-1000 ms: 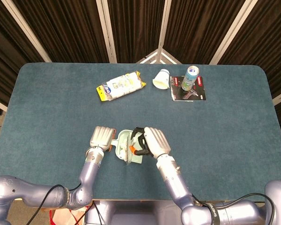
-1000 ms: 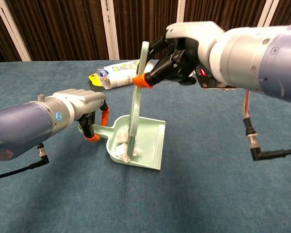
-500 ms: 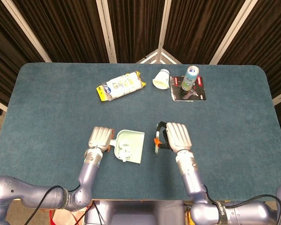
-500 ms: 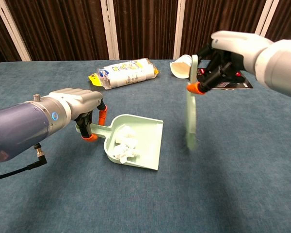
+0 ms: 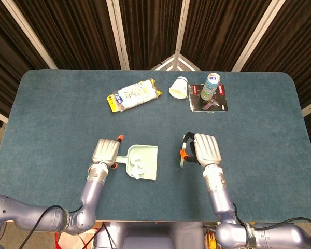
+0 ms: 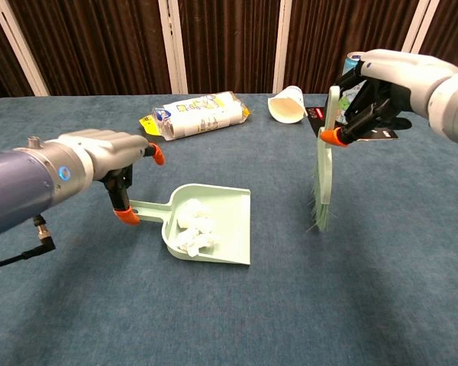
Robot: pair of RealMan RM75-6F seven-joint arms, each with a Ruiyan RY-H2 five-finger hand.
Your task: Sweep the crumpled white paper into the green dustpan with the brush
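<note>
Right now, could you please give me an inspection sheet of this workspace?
Surface: blue-carpeted table.
Job's things: crumpled white paper lies in green dustpan; brush upright, bristles down.
Clutter: pack of paper cups, tipped paper cup, can on booklet.
Hands: left hand at the dustpan handle, grip unclear; right hand holds the brush.
Cables: black cable under left arm.
Surroundings: dark curtains.

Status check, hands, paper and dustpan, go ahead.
Left hand at the dustpan handle, grip unclear. Right hand holds brush upright, clear of the pan. Crumpled paper inside dustpan. Nothing in the way.
</note>
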